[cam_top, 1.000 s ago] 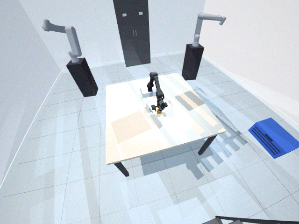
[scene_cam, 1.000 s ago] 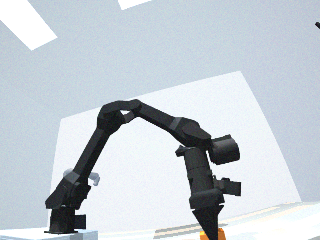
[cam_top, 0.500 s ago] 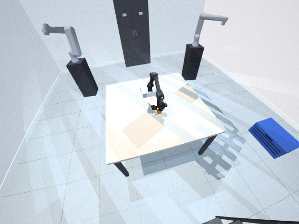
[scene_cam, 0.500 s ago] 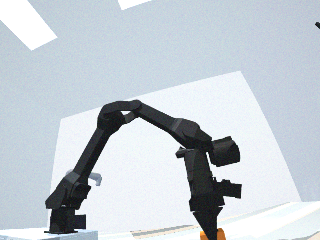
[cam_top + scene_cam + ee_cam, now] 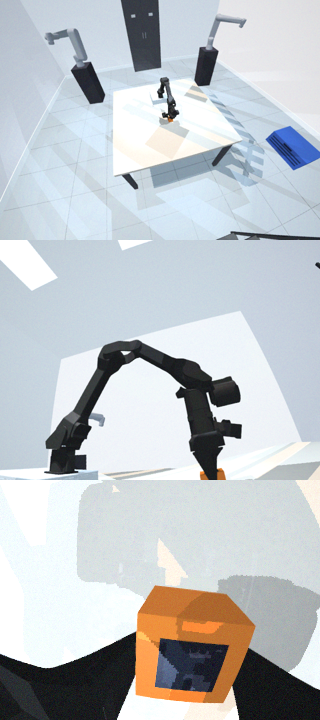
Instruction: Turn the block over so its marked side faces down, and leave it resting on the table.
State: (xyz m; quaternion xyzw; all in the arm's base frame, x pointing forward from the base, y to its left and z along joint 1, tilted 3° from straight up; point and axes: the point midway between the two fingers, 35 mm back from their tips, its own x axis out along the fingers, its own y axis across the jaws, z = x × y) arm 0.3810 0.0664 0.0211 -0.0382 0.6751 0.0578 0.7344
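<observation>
The orange block [image 5: 170, 119] [image 5: 221, 474] [image 5: 146, 665] is on the table [image 5: 134, 155], below the arm's wrist. In the wrist view its dark blue square mark [image 5: 192, 665] is on the upper face, turned toward the camera. My gripper [image 5: 187, 644] is shut on the block, with one black finger against its left side and one against its right side. In the exterior view the fingers reach down over the block, and its lower part is cut off by the frame edge. Whether its underside touches the table cannot be told.
The arm's white base block [image 5: 158, 101] [image 5: 87, 476] stands at the back of the table. Two grey arms on dark pedestals [image 5: 89, 83] [image 5: 206, 67] stand behind the table, off it. A blue box [image 5: 297, 144] is on the floor at the right. Shadows fall across the table.
</observation>
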